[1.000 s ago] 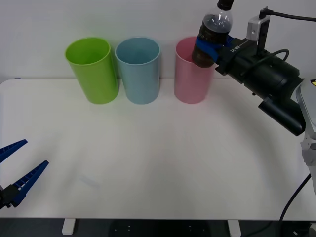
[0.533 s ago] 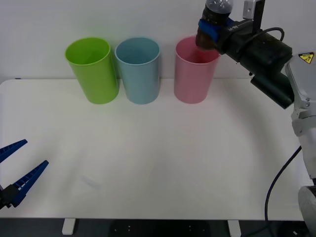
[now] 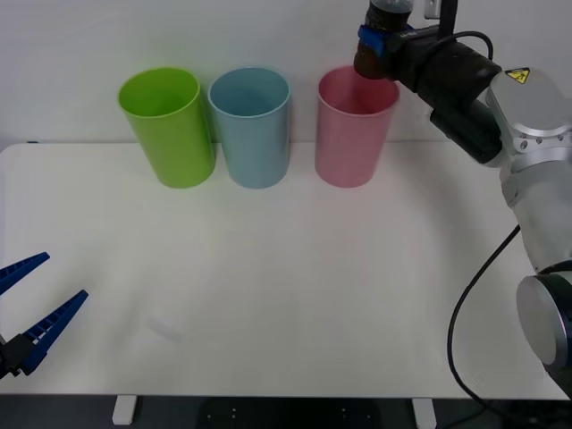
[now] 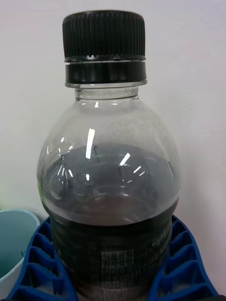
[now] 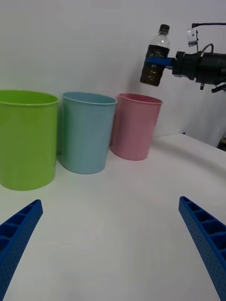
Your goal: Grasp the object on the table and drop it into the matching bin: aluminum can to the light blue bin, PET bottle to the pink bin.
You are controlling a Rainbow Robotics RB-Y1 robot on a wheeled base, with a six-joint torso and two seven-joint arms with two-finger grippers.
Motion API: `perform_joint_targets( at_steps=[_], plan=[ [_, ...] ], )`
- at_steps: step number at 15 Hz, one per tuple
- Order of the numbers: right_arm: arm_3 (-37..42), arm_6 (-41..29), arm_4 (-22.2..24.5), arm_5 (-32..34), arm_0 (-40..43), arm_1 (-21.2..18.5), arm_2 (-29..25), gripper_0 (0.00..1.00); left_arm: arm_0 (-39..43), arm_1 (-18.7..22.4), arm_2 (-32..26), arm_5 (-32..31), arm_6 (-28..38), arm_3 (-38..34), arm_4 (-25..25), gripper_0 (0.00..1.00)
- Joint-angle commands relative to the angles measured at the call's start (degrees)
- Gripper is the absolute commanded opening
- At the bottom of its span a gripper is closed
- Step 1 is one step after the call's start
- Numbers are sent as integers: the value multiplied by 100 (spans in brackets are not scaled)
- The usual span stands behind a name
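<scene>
From the front, our right gripper (image 3: 374, 40), clamped on the bottle (image 3: 379, 36), has moved level over the pink bin's (image 3: 349, 143) far-right rim, nearly ready to drop; wrist views confirm the grasp; our left gripper (image 3: 25, 308) waits open, near-left.

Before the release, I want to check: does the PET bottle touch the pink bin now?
Apart. In the left wrist view the PET bottle, held by the right gripper, hangs above the pink bin with white wall visible between its base and the rim.
</scene>
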State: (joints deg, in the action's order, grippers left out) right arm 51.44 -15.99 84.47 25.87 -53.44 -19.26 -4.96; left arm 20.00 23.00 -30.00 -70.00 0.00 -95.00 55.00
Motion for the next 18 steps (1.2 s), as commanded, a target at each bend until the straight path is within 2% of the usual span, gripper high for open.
perform_joint_targets(
  at_steps=[1,7,8,9,10,11,12,18],
  plan=[
    [-371,96,-1,-152,-228,89,-4,0,0,0,0,0,0,0,0,100],
    [-371,140,-1,-170,-228,133,4,0,0,0,0,0,0,0,0,100],
    [-371,148,8,-170,-228,133,4,4,0,0,0,0,0,0,0,100],
    [-371,166,-1,-170,-228,133,4,14,0,0,0,0,0,0,0,100],
    [-371,219,-1,-152,-228,133,4,43,0,0,0,0,0,0,0,100],
    [-371,280,-1,-108,-237,133,4,89,0,0,0,0,0,0,0,100],
    [-363,315,-1,-73,-237,133,4,100,0,0,0,0,0,0,0,100],
    [-363,482,-19,68,-237,125,-22,100,0,0,0,0,0,0,0,100]
  ],
)
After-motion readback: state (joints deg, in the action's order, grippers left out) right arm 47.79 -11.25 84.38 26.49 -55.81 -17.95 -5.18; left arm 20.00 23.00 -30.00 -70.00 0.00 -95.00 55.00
